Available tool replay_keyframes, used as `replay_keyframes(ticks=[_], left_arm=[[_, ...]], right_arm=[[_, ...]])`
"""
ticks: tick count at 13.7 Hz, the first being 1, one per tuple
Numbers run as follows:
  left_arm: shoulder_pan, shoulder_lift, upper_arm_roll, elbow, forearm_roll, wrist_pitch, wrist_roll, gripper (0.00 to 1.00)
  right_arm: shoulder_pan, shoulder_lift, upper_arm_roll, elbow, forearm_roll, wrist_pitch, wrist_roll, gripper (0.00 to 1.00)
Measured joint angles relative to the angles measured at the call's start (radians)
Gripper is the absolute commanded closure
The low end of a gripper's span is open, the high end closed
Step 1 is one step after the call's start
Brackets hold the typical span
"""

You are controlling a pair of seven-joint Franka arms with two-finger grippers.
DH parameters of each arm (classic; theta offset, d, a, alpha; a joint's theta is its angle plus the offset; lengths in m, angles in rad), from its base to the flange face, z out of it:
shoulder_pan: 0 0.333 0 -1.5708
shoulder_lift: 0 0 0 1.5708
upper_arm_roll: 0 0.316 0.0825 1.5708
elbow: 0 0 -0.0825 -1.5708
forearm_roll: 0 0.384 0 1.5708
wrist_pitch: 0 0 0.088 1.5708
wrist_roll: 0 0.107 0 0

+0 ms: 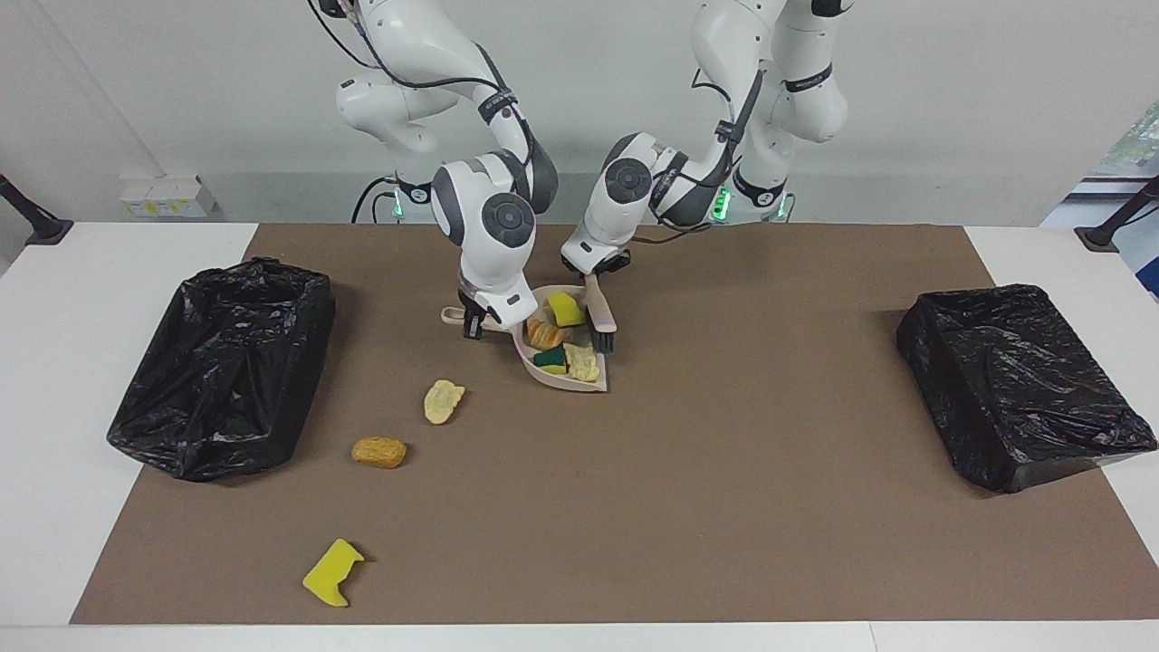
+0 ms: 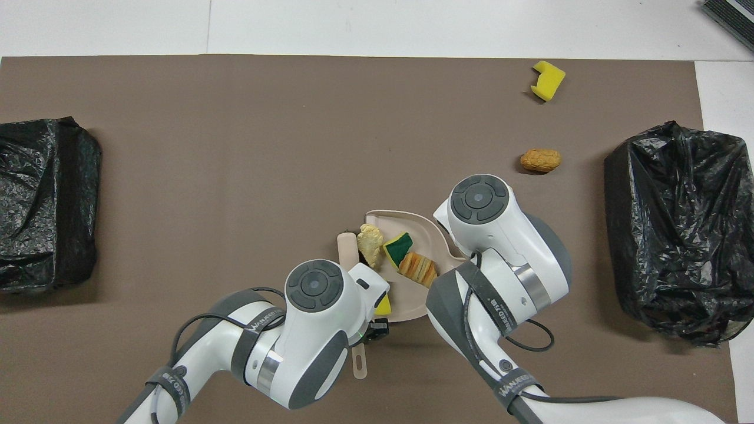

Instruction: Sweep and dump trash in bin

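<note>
My right gripper (image 1: 471,323) is shut on the handle of the beige dustpan (image 1: 554,380), which rests on the brown mat. In the pan lie a yellow sponge chunk (image 1: 566,310), a layered pastry piece (image 1: 543,333), a green-and-yellow sponge piece (image 1: 550,359) and a pale bread piece (image 1: 582,362). My left gripper (image 1: 591,270) is shut on the beige brush (image 1: 599,312), whose dark bristles stand at the pan's mouth. Loose trash lies farther out: a pale scrap (image 1: 444,401), a tan-orange piece (image 1: 378,451) and a yellow sponge chunk (image 1: 332,571). The overhead view shows the pan (image 2: 412,221) and brush (image 2: 347,247).
A bin lined with a black bag (image 1: 222,367) stands at the right arm's end of the table. A second one (image 1: 1019,385) stands at the left arm's end. A brown mat (image 1: 724,507) covers the table's middle.
</note>
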Motion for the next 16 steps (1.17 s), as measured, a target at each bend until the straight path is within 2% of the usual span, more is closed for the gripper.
replay_keyframes(ticks=[4,8,12,16], left_arm=[[-0.002,0.015,-0.018,0.059,-0.006,-0.008,-0.027,1.00],[0.003,-0.023,-0.003,0.110,-0.008,-0.138,-0.051,1.00],[0.037,-0.057,0.007,0.112,0.004,-0.270,-0.066,1.00],[0.074,-0.069,0.011,0.112,0.024,-0.436,-0.068,1.00]], right_arm=[[-0.039,0.000,-0.001,-0.003,0.006,0.021,-0.040,1.00],[-0.050,-0.026,-0.002,-0.002,0.007,0.020,-0.065,1.00],[-0.088,-0.071,-0.003,-0.002,0.013,-0.015,-0.113,1.00],[-0.192,-0.092,-0.007,0.029,0.056,-0.049,-0.170,1.00]])
